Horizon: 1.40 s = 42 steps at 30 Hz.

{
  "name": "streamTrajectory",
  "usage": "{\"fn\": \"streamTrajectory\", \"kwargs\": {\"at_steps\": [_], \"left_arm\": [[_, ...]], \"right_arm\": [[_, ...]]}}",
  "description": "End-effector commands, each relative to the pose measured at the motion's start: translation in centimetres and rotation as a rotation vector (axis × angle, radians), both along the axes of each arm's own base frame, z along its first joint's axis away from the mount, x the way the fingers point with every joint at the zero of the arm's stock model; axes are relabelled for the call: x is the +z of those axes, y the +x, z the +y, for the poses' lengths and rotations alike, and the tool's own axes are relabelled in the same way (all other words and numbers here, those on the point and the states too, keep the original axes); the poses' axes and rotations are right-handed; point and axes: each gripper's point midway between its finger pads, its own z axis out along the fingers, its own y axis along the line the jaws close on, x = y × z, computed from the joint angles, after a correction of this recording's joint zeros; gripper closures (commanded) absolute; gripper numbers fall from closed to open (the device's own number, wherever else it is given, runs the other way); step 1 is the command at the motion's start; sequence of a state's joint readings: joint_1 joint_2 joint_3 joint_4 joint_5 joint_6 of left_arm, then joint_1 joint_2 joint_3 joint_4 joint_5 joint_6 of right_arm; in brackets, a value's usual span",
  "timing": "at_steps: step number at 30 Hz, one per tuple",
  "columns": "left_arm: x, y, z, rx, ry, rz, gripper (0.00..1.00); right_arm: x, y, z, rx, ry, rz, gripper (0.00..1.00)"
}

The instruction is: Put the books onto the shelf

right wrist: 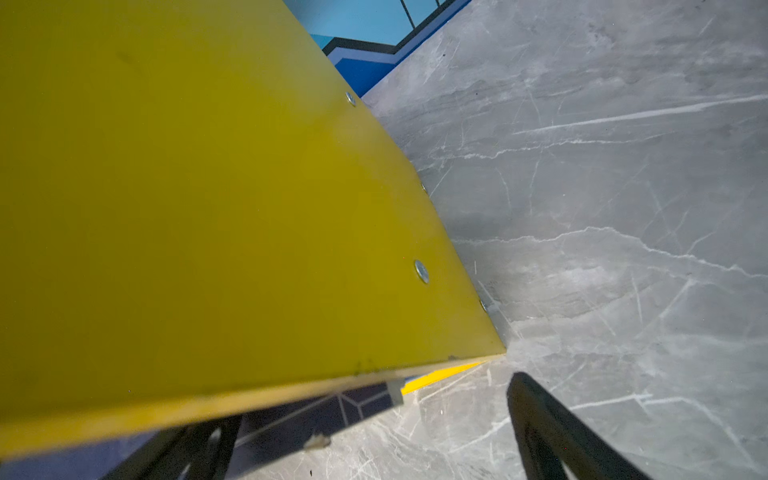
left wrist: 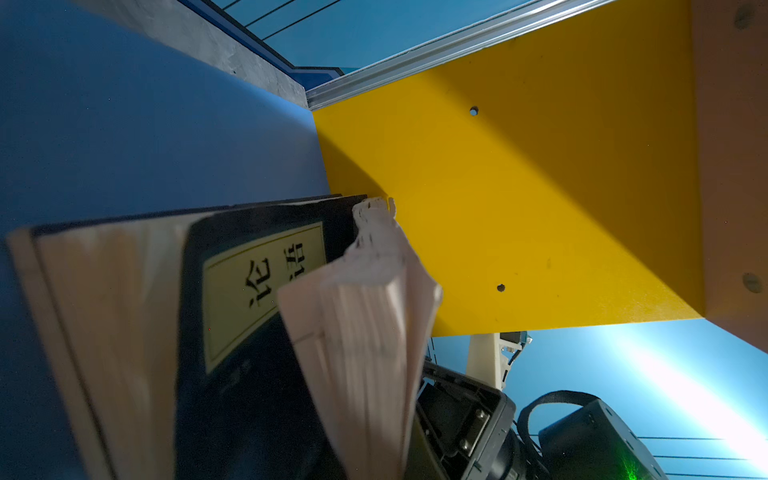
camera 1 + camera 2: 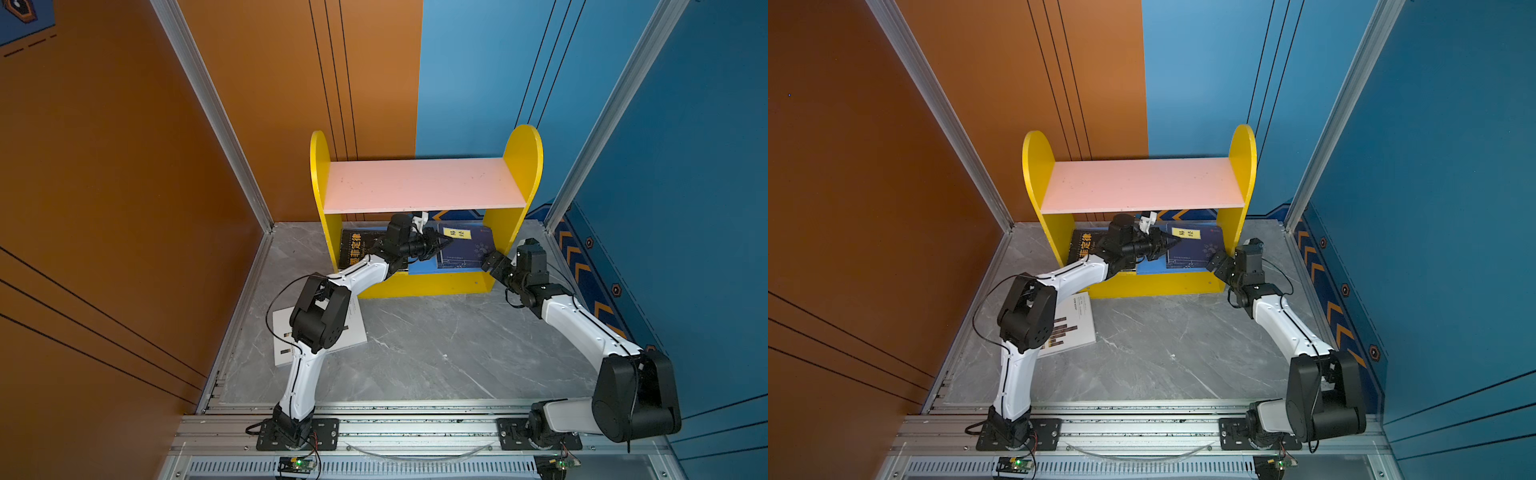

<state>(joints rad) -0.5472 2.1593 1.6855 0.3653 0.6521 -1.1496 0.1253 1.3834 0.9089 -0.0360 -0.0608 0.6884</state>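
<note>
The shelf [image 3: 424, 185] [image 3: 1142, 185] stands at the back of the table. On its blue lower board [image 3: 422, 266] a black book [image 3: 353, 247] leans at the left. A navy book [image 3: 469, 251] [image 2: 257, 291] with a yellow label lies at the right. My left gripper [image 3: 442, 243] [image 3: 1177, 240] reaches under the pink board and is shut on the navy book's left edge. In the left wrist view bent pages hide its fingers. My right gripper [image 3: 490, 262] [image 1: 374, 415] stands open at the shelf's front right corner, its fingers [image 1: 536, 424] either side of the yellow side panel's edge. A white book [image 3: 1075, 328] lies flat under my left arm.
Orange and blue walls with aluminium posts [image 3: 582, 183] close in the grey marble table [image 3: 436, 353] on both sides. The yellow front kickboard [image 3: 428, 284] runs along the shelf's base. Both arm bases sit on the front rail [image 3: 415, 432].
</note>
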Motion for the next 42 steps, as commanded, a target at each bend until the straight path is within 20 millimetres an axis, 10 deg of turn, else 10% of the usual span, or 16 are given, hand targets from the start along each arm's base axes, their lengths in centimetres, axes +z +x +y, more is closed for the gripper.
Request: {"fn": "streamTrajectory", "kwargs": {"at_steps": [1,15,32,42], "left_arm": [[1.4,0.3,-0.8,0.0,-0.01,-0.059,0.87],[2.6,2.2,1.2,0.07,0.004,-0.099,0.56],[3.6,1.4,4.4,0.148,0.323,-0.26,0.39],[5.7,-1.3,5.7,0.125,0.374,-0.372,0.36]], "right_arm": [[-1.4,0.1,-0.8,-0.049,-0.027,0.021,0.01],[-3.3,0.4,-1.1,-0.08,-0.018,0.059,0.03],[0.6,0.9,-0.2,-0.041,0.026,-0.016,0.02],[6.3,0.6,1.5,0.075,0.016,-0.143,0.01]]}}
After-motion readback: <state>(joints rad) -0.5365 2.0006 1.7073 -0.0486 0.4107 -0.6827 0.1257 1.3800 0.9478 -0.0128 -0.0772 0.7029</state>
